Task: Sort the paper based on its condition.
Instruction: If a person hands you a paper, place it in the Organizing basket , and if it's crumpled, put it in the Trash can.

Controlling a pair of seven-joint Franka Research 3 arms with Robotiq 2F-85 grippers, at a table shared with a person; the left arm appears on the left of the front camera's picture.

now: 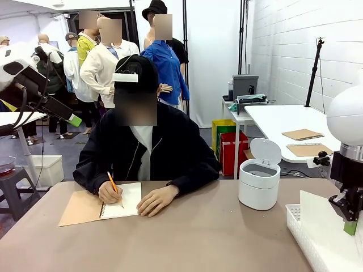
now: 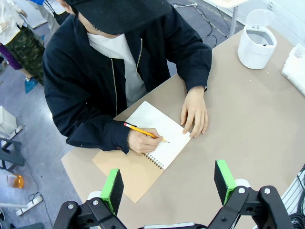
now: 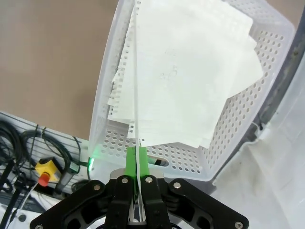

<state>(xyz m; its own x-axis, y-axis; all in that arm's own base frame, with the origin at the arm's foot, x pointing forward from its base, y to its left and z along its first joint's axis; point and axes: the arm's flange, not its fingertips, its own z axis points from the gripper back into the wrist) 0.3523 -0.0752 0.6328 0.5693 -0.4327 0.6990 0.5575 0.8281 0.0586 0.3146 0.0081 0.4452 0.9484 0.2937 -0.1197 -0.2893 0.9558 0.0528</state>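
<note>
I am holding one sheet [image 3: 136, 86] edge-on in the tightly closed right gripper [image 3: 137, 164], straight above the white basket [image 3: 101, 124] and its stack of sheets [image 3: 190, 71], while the left gripper [image 2: 169, 183] is hanging wide open high up to the left of the notebook [image 2: 157, 126] in the front view.

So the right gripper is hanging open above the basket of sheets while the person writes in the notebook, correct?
Not quite. The right gripper is not open: the right wrist view shows it shut on a sheet, held edge-on above the basket. The person is indeed writing in the notebook.
</note>
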